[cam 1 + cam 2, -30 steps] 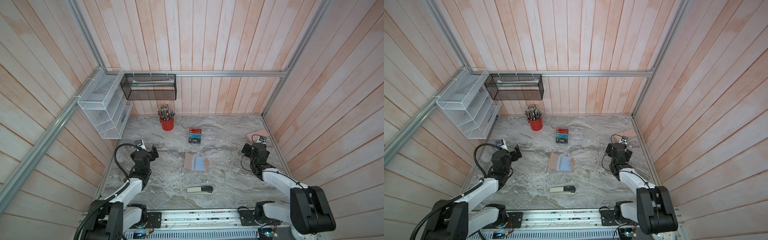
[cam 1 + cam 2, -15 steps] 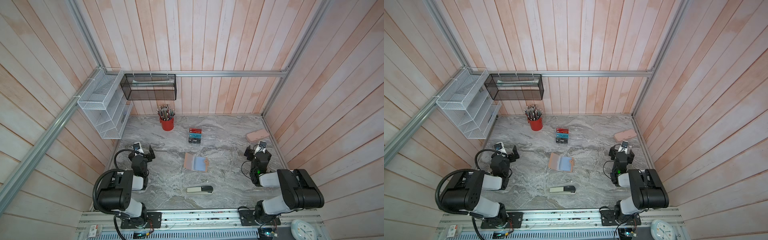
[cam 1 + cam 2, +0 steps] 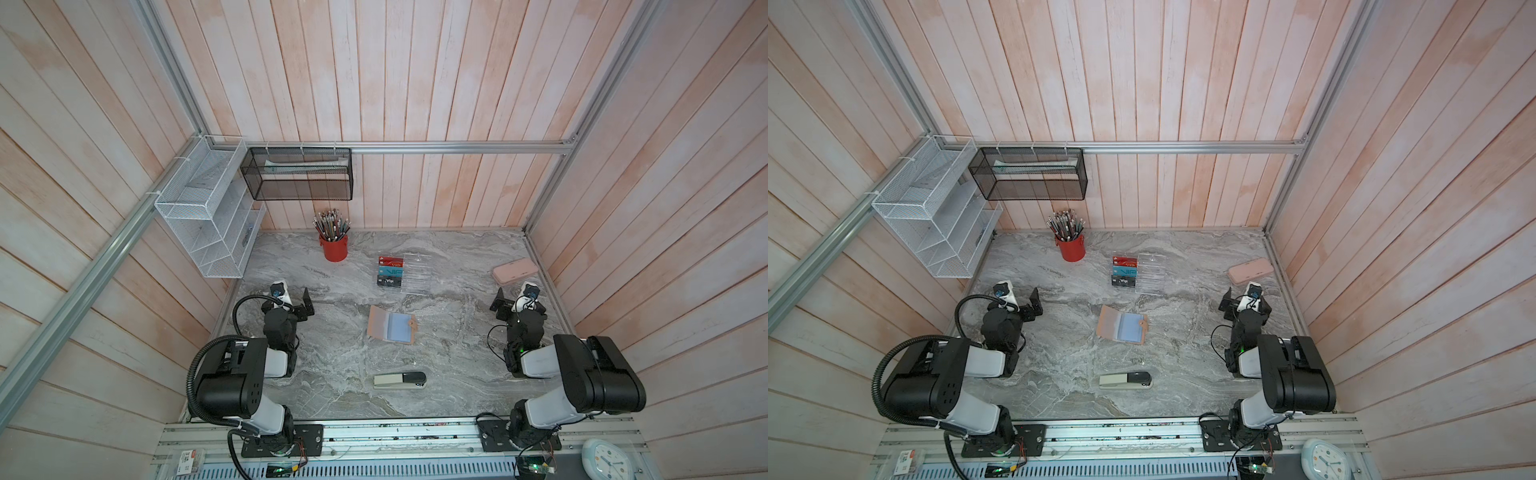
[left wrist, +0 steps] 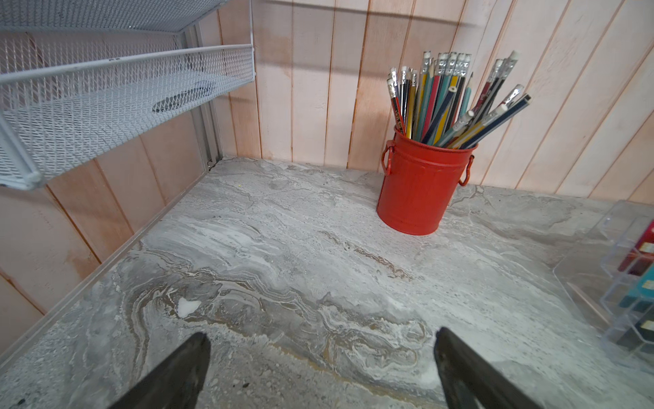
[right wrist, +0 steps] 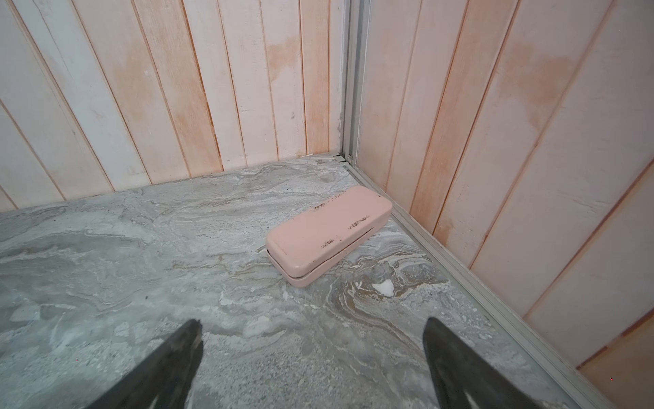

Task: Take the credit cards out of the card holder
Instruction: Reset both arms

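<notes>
The card holder is seen lying open, bluish sleeves up, in the middle of the surface, as shown in both top views. The credit cards are slotted in a clear rack just beyond it: red farthest, teal between, black nearest. The left hand is seen by the left edge and the right hand by the right edge, near a pink case. Both are spread wide with nothing gripped, well apart from the holder.
</notes>
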